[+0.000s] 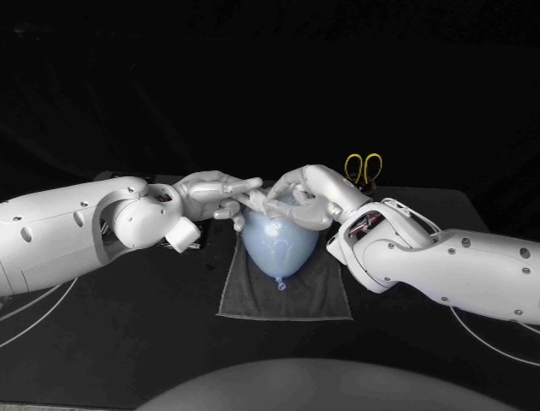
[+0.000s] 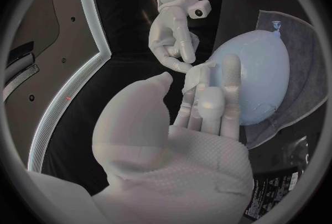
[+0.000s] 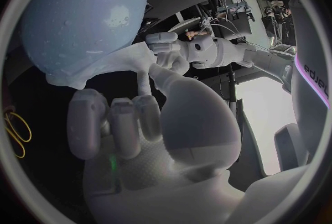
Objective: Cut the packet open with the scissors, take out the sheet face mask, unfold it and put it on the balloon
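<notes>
Black counter (image 1: 381, 342), grey cloth (image 1: 313, 300): the balloon (image 1: 280, 244) lies central, sheet face mask (image 2: 198, 73) draped on it. Right hand (image 1: 297, 195) fingers pinch its 12 o'clock edge; left hand (image 1: 214, 193) touches there, grip unclear. Only spreading and smoothing seem left.

Balloon (image 1: 280, 244), bearing the sheet face mask (image 3: 110, 63), lies on a cloth (image 1: 285, 298) on the table (image 1: 121, 342). Scissors (image 1: 364, 169) are behind it, to the right.

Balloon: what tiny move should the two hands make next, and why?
Likely spread the sheet mask sideways and smooth it onto the balloon. The left hand touches and the right hand pinches a bunched flap of it at the balloon's rounded end, so it looks not yet laid flat.
</notes>
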`<state>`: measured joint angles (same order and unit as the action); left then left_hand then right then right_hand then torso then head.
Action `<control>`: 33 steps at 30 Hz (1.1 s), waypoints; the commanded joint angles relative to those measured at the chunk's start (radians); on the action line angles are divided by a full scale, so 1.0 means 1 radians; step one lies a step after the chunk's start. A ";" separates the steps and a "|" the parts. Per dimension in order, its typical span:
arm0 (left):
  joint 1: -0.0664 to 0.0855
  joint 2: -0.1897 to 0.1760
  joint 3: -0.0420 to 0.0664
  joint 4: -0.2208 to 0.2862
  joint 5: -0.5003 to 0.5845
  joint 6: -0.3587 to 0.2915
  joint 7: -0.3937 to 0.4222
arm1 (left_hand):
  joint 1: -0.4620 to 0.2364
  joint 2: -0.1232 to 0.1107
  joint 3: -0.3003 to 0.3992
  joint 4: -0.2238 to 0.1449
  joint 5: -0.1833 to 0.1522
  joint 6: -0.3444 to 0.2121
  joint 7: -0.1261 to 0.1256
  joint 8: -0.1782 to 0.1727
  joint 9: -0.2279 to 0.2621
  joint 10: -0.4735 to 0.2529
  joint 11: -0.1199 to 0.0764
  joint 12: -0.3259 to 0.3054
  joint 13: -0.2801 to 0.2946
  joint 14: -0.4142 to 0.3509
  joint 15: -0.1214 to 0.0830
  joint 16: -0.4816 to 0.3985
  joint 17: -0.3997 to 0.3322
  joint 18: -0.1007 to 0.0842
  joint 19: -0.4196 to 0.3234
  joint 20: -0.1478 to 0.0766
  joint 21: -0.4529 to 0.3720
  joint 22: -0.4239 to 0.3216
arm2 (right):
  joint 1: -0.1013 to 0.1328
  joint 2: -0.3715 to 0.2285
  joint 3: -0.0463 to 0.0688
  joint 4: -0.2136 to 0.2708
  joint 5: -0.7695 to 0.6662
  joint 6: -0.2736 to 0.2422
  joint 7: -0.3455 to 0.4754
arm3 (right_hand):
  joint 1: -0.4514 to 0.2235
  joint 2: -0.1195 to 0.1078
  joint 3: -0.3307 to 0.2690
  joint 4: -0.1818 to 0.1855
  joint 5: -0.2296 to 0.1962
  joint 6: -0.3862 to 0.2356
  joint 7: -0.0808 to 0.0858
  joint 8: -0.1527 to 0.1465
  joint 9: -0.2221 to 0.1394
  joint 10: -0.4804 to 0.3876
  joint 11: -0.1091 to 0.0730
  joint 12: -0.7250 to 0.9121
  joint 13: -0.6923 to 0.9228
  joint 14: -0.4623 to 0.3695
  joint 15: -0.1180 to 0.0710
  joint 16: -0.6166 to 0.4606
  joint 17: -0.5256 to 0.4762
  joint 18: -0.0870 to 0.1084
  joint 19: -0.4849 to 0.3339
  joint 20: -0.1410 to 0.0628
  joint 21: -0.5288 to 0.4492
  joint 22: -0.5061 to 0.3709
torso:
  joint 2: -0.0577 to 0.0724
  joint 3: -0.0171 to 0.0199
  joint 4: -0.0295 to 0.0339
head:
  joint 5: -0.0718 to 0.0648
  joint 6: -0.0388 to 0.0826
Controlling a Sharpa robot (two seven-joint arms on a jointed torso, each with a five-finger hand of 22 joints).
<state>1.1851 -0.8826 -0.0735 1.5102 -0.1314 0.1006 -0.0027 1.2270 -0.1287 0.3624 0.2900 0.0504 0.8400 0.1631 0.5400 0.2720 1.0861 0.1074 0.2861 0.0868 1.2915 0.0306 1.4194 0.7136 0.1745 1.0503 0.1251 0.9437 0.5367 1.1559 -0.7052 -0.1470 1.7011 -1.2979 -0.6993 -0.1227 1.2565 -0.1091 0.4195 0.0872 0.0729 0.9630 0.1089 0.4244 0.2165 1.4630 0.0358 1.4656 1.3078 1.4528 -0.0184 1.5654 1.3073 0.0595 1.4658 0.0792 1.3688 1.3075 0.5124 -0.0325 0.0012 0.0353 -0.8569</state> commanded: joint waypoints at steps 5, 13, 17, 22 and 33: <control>-0.004 -0.004 0.001 0.002 -0.001 0.045 0.002 | 0.011 0.003 -0.020 0.001 -0.002 0.021 -0.001 -0.013 -0.008 0.009 -0.009 0.000 0.004 0.000 -0.004 -0.003 0.003 0.010 0.004 -0.006 -0.005 -0.002 | -0.005 -0.016 0.000 0.024 -0.040 -0.012 -0.012 | -0.016 -0.003 -0.004 0.010 -0.002 0.008 0.000 0.004 -0.001 0.030 -0.006 0.007 0.150 0.118 -0.018 0.005 0.263 -0.020 0.044 -0.011 0.007 0.211 | 0.000 0.0014 -0.0007 | 0.004 -0.003; -0.006 -0.010 0.001 0.001 -0.014 0.037 -0.007 | 0.019 0.004 -0.036 -0.001 -0.002 0.026 -0.003 -0.029 -0.018 0.020 -0.011 0.006 0.008 0.006 -0.006 -0.001 0.012 0.010 0.009 -0.009 -0.003 0.000 | -0.008 -0.025 0.000 0.038 -0.051 -0.019 -0.017 | -0.017 -0.003 -0.005 0.012 0.000 0.009 -0.001 0.004 -0.001 0.031 -0.006 0.008 0.151 0.118 -0.018 0.005 0.263 -0.020 0.045 -0.011 0.008 0.211 | 0.000 0.0012 -0.0014 | 0.004 -0.004; -0.007 -0.012 0.001 0.001 -0.027 0.036 -0.011 | 0.042 0.007 -0.043 -0.006 -0.002 0.033 -0.008 -0.039 -0.024 0.030 -0.016 0.013 0.013 0.008 -0.010 -0.001 0.015 0.009 0.012 -0.012 -0.002 0.002 | -0.009 -0.027 0.000 0.041 -0.056 -0.016 -0.019 | -0.017 -0.004 -0.005 0.012 0.000 0.009 -0.001 0.004 -0.001 0.030 -0.006 0.007 0.150 0.118 -0.019 0.005 0.262 -0.020 0.044 -0.011 0.006 0.211 | 0.000 0.0010 -0.0003 | 0.003 -0.002; -0.008 -0.014 0.001 0.002 -0.037 0.036 -0.016 | 0.116 0.029 -0.026 -0.028 -0.002 0.051 -0.017 -0.047 -0.031 0.033 -0.023 0.018 0.017 0.008 -0.016 -0.002 0.014 0.009 0.016 -0.017 0.000 0.006 | -0.012 -0.026 0.000 0.044 -0.076 -0.012 -0.020 | -0.015 -0.011 -0.007 0.009 0.000 0.009 -0.002 0.003 -0.001 0.029 -0.007 0.006 0.149 0.118 -0.019 0.005 0.262 -0.019 0.043 -0.012 0.004 0.210 | 0.000 0.0008 -0.0004 | 0.004 -0.004; -0.010 -0.021 0.001 0.000 -0.044 0.040 -0.018 | 0.093 0.015 -0.057 0.000 -0.002 0.063 -0.016 -0.057 -0.037 0.038 -0.023 0.022 0.021 0.005 -0.016 -0.006 0.003 0.008 0.015 -0.019 -0.003 0.003 | -0.017 -0.022 0.000 0.043 -0.114 -0.019 -0.031 | -0.011 -0.017 -0.009 0.005 -0.002 0.008 -0.002 0.003 -0.002 0.028 -0.008 0.004 0.147 0.118 -0.020 0.005 0.261 -0.018 0.042 -0.012 0.001 0.209 | 0.000 0.0005 -0.0003 | 0.007 -0.005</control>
<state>1.1759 -0.9042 -0.0735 1.5088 -0.1669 0.1224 -0.0228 1.3234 -0.1112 0.3086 0.2910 0.0503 0.8968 0.1448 0.4861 0.2354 1.1154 0.0858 0.3038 0.1072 1.2988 0.0162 1.4194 0.7172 0.1711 1.0650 0.1105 0.9436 0.5411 1.1393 -0.7286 -0.1472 1.7451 -1.3771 -0.7102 -0.1432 1.2486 -0.1170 0.4153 0.0913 0.0730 0.9638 0.1080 0.4244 0.2156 1.4649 0.0304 1.4689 1.3079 1.4546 -0.0202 1.5661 1.3074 0.0534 1.4663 0.0712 1.3728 1.3080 0.5123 -0.0319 0.0007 0.0428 -0.8608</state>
